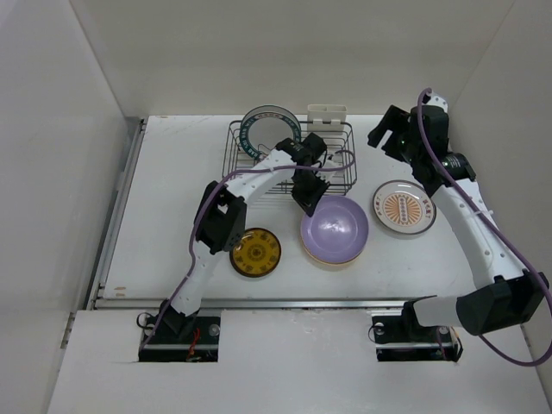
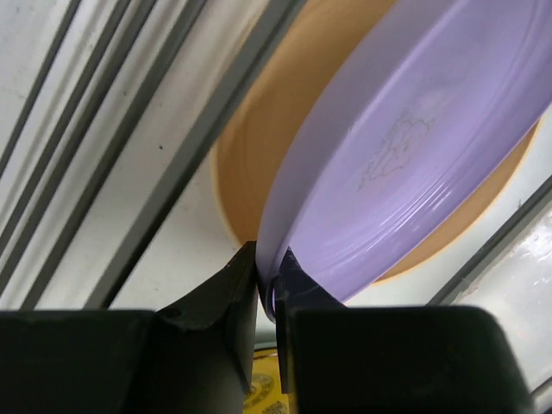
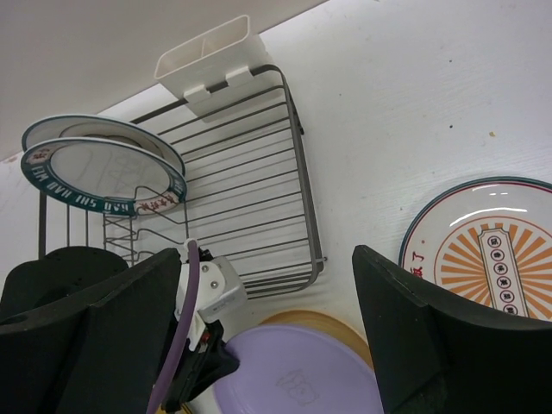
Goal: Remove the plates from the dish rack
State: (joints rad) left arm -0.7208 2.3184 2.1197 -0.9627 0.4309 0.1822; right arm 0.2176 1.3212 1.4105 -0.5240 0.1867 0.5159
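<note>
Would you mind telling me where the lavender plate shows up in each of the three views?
Top external: the lavender plate is mid-table, just in front of the dish rack.
Left wrist: it fills the upper right, its rim pinched by the left gripper.
Right wrist: it is at the bottom centre.
Shared landmark: the tan plate under it, peeking out in all three.

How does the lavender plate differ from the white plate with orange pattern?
The lavender plate is plain; the orange-patterned plate has a rayed centre. The lavender plate lies over a yellow-tan plate, the orange-patterned plate directly on the table. The left gripper pinches the lavender plate's rim; nothing holds the orange-patterned plate. Both are round and outside the dish rack.
</note>
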